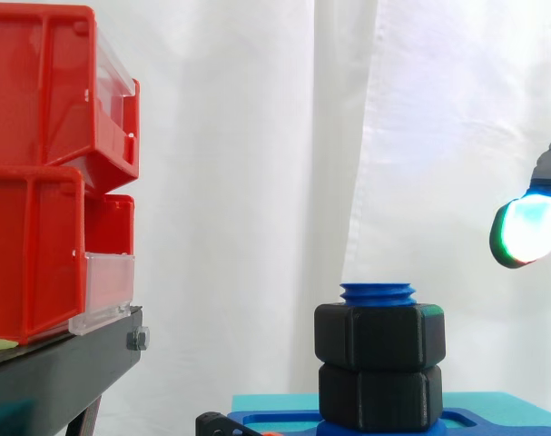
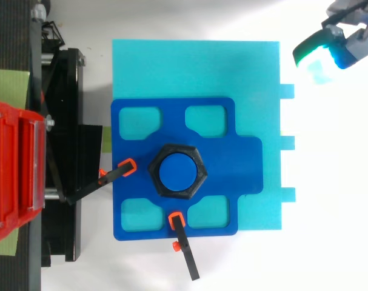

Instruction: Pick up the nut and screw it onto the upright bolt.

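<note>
Two black hexagonal plastic nuts on the upright blue threaded plastic bolt [image 1: 378, 292], stacked, touching. Logged as upper nut [image 1: 379, 336] and lower nut [image 1: 379, 396]. Found upper nut wound onto the thread, with a short blue bolt end protruding at 12 o'clock above it. Found lower nut seated against a dark blue plastic fixture plate [image 2: 244, 163]. From top view, recorded a single black hexagon around the round blue bolt face, near plate centre.

Noted plate lying flat on a cyan board [image 2: 256, 66], with rounded cut-outs at 11, 1, 5 and 7 o'clock of the bolt. Noted two black clamp arms with orange tips on the plate edge: first clamp arm [image 2: 96, 185] at 9 o'clock, second clamp arm [image 2: 187, 254] at 6 o'clock.

Located robot hand [image 1: 527, 229] at 2 o'clock of the bolt in side view, in the air, well apart from both nuts. From top view, same hand [image 2: 338, 45] past the board's 1 o'clock corner, off the board. Spread or closed condition of hand: spread.

Observed stacked red plastic bins [image 1: 39, 227] with clear front panels on a black stand [image 1: 66, 363] at 9 o'clock, well apart from the bolt. White curtain [image 1: 257, 136] behind all
</note>
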